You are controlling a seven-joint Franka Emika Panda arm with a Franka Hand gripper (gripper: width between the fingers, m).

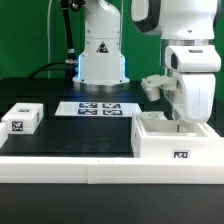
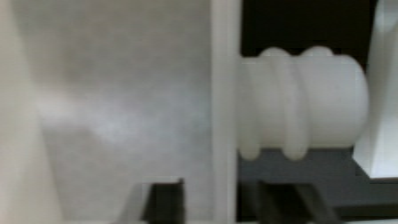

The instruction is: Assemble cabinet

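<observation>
The cabinet body (image 1: 170, 138), a white open box with a marker tag on its front, stands at the exterior view's right. My gripper (image 1: 182, 118) reaches down into it from above. In the wrist view my gripper (image 2: 222, 202) straddles a thin upright white wall (image 2: 214, 90) of the body, one dark finger (image 2: 166, 203) on each side and close against it. A white ribbed knob (image 2: 302, 105) sticks out beside that wall. A small white panel (image 1: 22, 119) with a marker tag lies at the exterior view's left, far from the gripper.
The marker board (image 1: 97, 108) lies flat at the back middle, in front of the robot base (image 1: 102, 55). A white raised rail (image 1: 70, 165) runs along the front of the black table.
</observation>
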